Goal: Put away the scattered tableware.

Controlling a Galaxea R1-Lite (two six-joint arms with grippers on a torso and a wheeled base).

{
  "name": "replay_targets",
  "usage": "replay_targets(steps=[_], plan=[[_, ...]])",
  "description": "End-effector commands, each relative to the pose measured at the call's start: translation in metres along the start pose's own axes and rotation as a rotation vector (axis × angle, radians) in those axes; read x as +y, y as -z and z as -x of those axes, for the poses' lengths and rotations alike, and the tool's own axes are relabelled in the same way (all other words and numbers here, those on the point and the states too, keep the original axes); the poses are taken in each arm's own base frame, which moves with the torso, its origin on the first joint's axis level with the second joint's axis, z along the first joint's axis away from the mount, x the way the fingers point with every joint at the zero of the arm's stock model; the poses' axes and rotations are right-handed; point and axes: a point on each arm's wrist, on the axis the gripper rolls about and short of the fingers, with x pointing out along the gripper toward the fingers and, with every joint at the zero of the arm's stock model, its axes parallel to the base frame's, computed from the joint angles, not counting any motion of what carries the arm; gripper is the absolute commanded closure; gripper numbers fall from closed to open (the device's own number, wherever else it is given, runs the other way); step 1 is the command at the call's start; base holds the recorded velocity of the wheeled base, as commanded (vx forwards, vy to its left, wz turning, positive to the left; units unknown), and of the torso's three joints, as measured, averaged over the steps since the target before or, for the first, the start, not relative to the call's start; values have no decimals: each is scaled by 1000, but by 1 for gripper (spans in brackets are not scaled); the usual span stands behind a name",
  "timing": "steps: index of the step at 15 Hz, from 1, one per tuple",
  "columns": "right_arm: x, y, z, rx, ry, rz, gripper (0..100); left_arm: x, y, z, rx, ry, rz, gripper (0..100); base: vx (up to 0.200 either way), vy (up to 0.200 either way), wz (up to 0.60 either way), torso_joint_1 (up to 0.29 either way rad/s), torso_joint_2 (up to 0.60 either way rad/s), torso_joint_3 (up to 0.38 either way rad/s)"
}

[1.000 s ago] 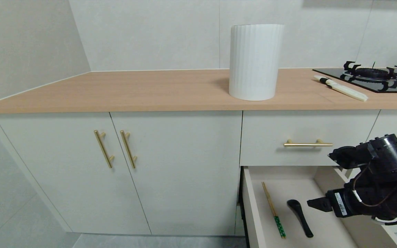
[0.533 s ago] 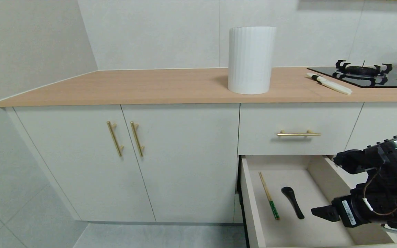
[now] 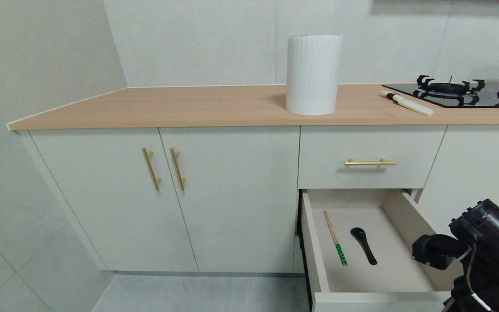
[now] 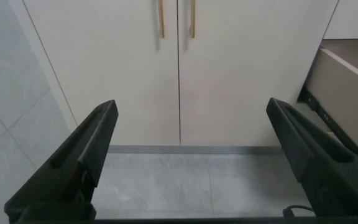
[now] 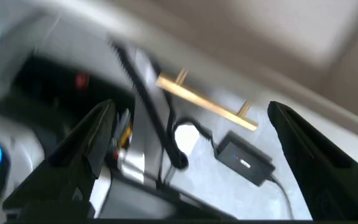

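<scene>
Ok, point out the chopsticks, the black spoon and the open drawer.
chopsticks [image 3: 335,238], head view, middle of the pair
black spoon [image 3: 364,247], head view, middle of its handle
open drawer [image 3: 314,242], head view, left side wall

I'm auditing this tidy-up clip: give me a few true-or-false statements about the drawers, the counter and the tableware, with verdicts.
The lower drawer is open. True.
The white ribbed canister stands upright on the counter. True.
The chopsticks lie on the counter. False: they lie in the lower drawer, beside the black spoon.
The upper drawer is pulled out. False: it is shut.
The left gripper holds the black spoon. False: it is open and empty.
</scene>
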Motion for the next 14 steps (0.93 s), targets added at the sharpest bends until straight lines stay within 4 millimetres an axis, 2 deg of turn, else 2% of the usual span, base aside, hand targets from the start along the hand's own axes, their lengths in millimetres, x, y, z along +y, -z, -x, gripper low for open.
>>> replay_targets(steps=[1,4,5,7,14], plan=[[0,1,-10,87,-19,25,0,0,0,0,2,-1,0,0,0,0,0,0,0,0],[-2,-4,-25,146,-26,24,0,0,0,0,2,-1,0,0,0,0,0,0,0,0],[-5,-13,-36,184,-14,-11,0,0,0,0,2,-1,0,0,0,0,0,0,0,0],[-8,-25,-45,201,17,-139,0,0,0,0,2,-1,0,0,0,0,0,0,0,0],[-16,-55,-60,170,152,-369,0,0,0,0,2,-1,0,0,0,0,0,0,0,0]])
